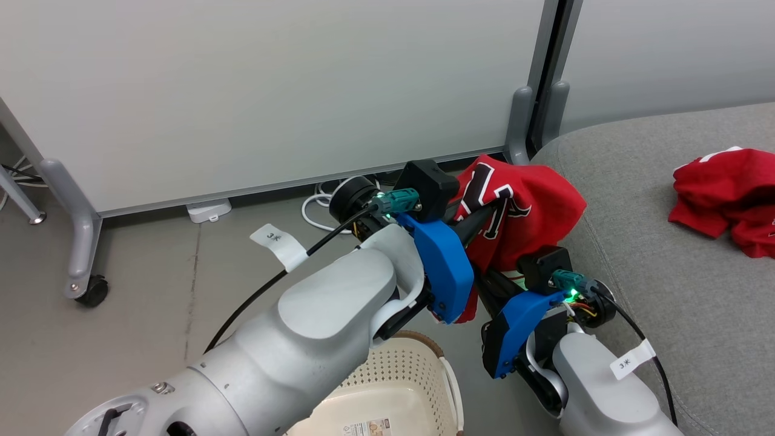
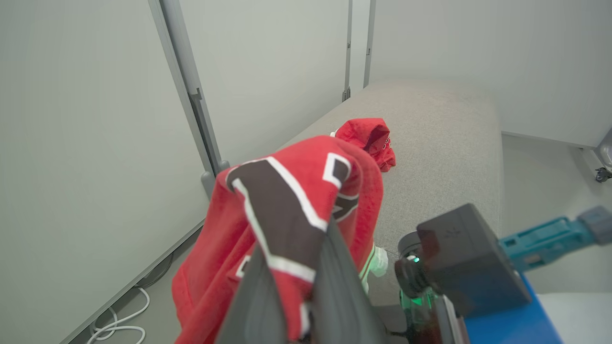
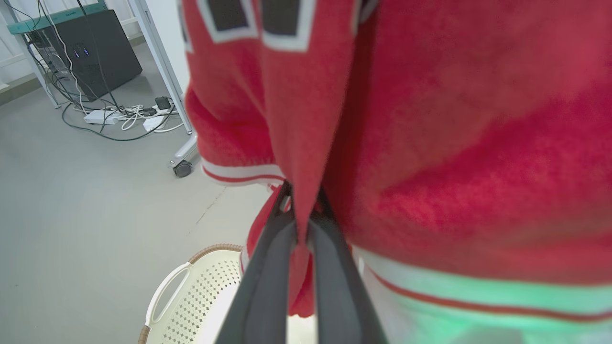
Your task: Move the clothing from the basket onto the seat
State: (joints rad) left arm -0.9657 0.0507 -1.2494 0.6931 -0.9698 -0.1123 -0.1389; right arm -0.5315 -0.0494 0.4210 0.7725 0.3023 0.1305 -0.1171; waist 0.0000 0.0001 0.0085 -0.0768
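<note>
A red jersey (image 1: pixel 533 209) with black-and-white numerals hangs in the air between the basket and the seat, held by both grippers. My left gripper (image 2: pixel 296 248) is shut on its upper folds, and the cloth drapes over the fingertips. From below, my right gripper (image 3: pixel 299 210) is shut on a lower fold near the striped trim. In the head view both sets of fingers run into the cloth, left gripper (image 1: pixel 481 221) above right gripper (image 1: pixel 499 280). A second red garment (image 1: pixel 726 197) lies crumpled on the grey seat (image 1: pixel 654 254). The cream basket (image 1: pixel 402 369) stands on the floor below my arms.
White partition panels (image 1: pixel 272 91) on wheeled feet (image 1: pixel 91 290) stand close behind the jersey. Cables and a power strip (image 1: pixel 209 210) lie at their base. A black box (image 3: pixel 91 52) with more cables sits farther off. The seat's rounded edge is just right of the held jersey.
</note>
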